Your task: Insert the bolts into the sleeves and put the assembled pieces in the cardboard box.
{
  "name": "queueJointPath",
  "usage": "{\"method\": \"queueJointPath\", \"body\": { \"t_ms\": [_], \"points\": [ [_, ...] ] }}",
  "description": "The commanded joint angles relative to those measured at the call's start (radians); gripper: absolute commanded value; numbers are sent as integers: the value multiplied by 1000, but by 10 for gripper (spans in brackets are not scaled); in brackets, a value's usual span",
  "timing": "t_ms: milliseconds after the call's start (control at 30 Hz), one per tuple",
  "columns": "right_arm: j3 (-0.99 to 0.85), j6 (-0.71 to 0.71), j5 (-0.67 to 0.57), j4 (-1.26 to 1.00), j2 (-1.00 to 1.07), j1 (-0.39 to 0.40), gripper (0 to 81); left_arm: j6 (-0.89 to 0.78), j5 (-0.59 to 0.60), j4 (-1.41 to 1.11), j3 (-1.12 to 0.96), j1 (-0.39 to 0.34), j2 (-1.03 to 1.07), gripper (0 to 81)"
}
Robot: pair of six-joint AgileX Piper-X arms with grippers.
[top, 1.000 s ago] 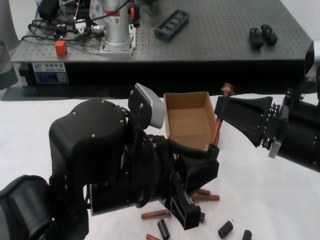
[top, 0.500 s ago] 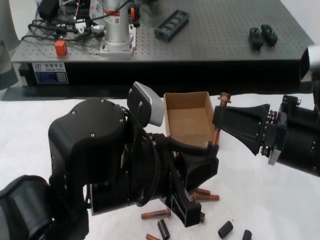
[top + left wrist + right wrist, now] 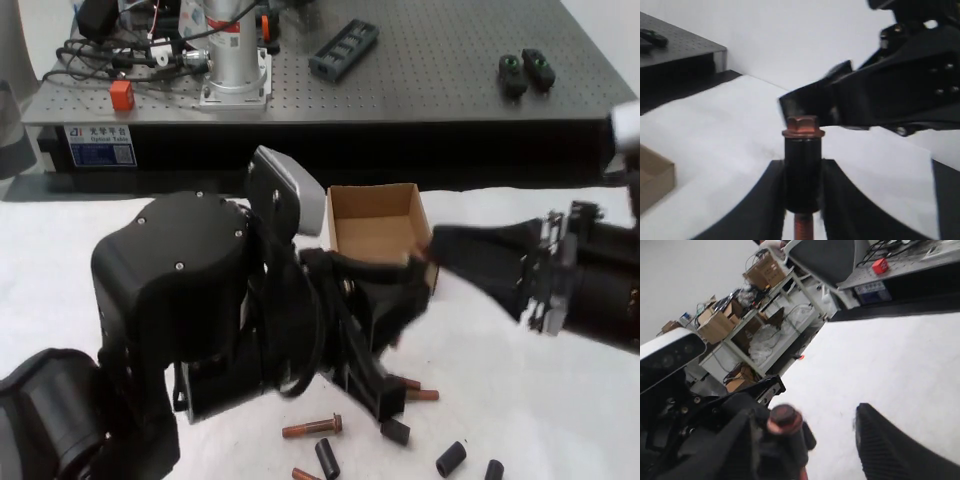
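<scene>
One bolt [image 3: 801, 125] sits seated in the sleeve [image 3: 802, 155] pinched between the left gripper [image 3: 803, 180] jaws, with the right gripper [image 3: 807, 417] jaws spread empty around its head; the cardboard box [image 3: 372, 235] and spare bolts [image 3: 312, 428] await.

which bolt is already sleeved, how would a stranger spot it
Find the cardboard box on the bench; the left gripper sits by its near edge. It holds upright a copper bolt, the only one inside a black sleeve; the loose bolts lie bare.

Rear: I log a perforated metal table [image 3: 450, 90].
On it: silver post [image 3: 235, 50], red block [image 3: 121, 95], slotted black tray [image 3: 343, 48], two black knobs [image 3: 525, 72], cable tangle [image 3: 110, 50].
Foreground: white cloth [image 3: 530, 410].
</scene>
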Motion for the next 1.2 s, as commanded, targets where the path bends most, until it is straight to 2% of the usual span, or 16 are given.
{"method": "queueJointPath", "body": {
  "t_ms": [0, 100, 267, 367, 500, 667, 867, 933, 1100, 1167],
  "points": [
    [-1, -4, 0, 23, -63, -72, 438, -25, -61, -35, 18, -9, -33, 7],
    [-1, -4, -1, 101, -132, -147, 438, -79, -50, 49, -158, 55, 141, 7],
    [-1, -14, 71, 282, -199, -231, 438, -24, -49, 501, -636, 88, 480, 7],
    [-1, -21, 89, 346, -204, -254, 438, 50, -49, 740, -941, 88, 671, 7],
    [-1, -36, 89, 371, -201, -257, 438, 88, -53, 932, -1253, 91, 901, 7],
    [-1, -41, 89, 371, -201, -257, 438, 87, -61, 1056, -1476, 93, 1059, 7],
    [-1, -57, 89, 371, -201, -257, 438, 75, -96, 1061, -1499, 103, 1107, 10],
    [-1, -69, 113, 386, -201, -257, 438, 49, -90, 1066, -1499, 103, 1109, 70],
    [-5, -216, 198, 491, -163, -257, 438, 32, -49, 1073, -1499, 104, 1108, 352],
    [-19, -299, 212, 555, -115, -246, 438, 34, -51, 1110, -1499, 106, 1085, 392]
  ]
}}
